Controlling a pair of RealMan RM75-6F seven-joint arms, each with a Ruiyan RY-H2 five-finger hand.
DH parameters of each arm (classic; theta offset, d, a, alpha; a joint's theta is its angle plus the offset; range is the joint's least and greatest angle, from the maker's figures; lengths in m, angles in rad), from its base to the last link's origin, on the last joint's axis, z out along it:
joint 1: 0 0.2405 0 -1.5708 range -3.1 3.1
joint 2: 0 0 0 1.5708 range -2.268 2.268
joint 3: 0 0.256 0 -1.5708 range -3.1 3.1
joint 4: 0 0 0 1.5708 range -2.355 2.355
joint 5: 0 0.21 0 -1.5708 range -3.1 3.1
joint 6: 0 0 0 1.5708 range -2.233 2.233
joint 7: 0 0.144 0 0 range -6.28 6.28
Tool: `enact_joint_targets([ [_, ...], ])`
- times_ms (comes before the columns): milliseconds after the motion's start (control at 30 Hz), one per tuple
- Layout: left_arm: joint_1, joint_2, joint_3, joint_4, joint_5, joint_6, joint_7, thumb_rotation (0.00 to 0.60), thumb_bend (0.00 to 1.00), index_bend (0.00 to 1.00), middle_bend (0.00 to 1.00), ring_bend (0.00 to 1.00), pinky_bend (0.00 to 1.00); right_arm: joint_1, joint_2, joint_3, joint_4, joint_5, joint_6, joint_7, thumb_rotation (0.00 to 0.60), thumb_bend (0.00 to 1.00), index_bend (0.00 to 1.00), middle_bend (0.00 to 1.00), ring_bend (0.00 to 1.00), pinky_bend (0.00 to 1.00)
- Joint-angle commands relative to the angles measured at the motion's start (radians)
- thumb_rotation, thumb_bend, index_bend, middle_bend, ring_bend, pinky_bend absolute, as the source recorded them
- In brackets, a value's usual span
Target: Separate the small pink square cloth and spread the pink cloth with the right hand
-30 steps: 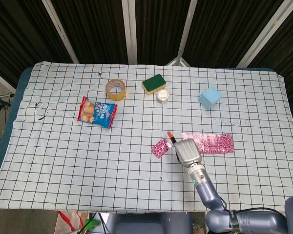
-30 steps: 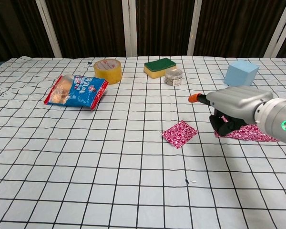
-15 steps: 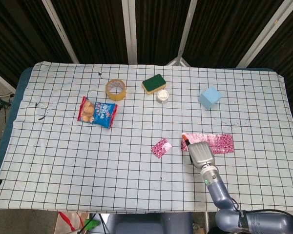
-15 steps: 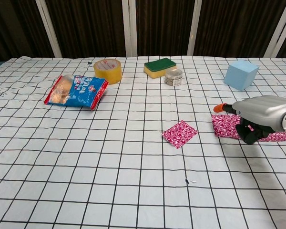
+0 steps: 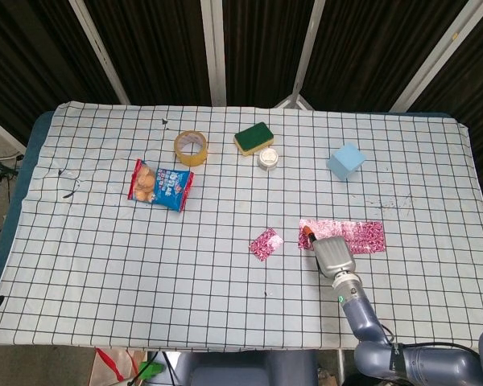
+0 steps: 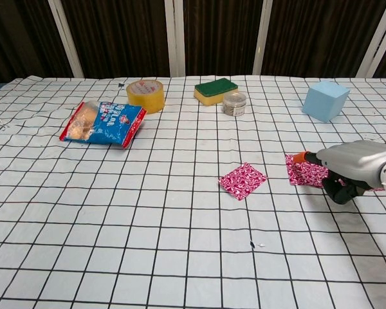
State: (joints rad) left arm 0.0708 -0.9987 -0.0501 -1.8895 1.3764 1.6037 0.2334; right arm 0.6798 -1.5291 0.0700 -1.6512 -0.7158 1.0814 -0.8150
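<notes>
The small pink square cloth [image 6: 242, 180] lies flat on its own, well apart at nine o'clock of the long pink cloth [image 5: 356, 236], so the separating looks done, and the long one already lies spread flat. The right hand [image 6: 349, 166] sits low over that strip's near-left end, fingers curled under against the fabric; whether they pinch it, I cannot tell. No left hand in either view.

I count pink cloths: 2, small square [image 5: 266, 243] centre, long one [image 5: 354, 236] right | tape roll [image 5: 191, 148]: 1 | sponge [image 5: 253, 137]: 1 | small tin [image 5: 267, 158]: 1 | blue cube [image 5: 345, 162]: 1 | snack bag [image 5: 160, 185]: 1 | hand [image 5: 332, 256]: 1
</notes>
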Motion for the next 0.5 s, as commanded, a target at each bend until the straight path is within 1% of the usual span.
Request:
enact_joint_targets([
  [33, 0.0, -0.001, 0.001, -0.001, 0.001, 0.002, 0.002, 0.6, 0.26, 0.15, 0.0, 0.0, 0.1, 0.001, -0.001, -0.004, 0.0, -0.003, 0.0, 0.002, 0.6, 0.78, 0.09, 0.83, 0.78, 0.54],
  [267, 0.003, 0.001, 0.0, -0.001, 0.0, 0.005, -0.004, 0.6, 0.26, 0.15, 0.0, 0.0, 0.1, 0.003, -0.002, -0.02, 0.003, 0.006, -0.003, -0.004, 0.6, 0.79, 0.11, 0.83, 0.77, 0.54],
  [500, -0.002, 0.0, 0.004, -0.003, 0.006, -0.002, 0.003, 0.6, 0.26, 0.15, 0.0, 0.0, 0.1, -0.001, 0.005, -0.033, -0.011, -0.008, 0.01, -0.006, 0.6, 0.79, 0.11, 0.83, 0.78, 0.54],
])
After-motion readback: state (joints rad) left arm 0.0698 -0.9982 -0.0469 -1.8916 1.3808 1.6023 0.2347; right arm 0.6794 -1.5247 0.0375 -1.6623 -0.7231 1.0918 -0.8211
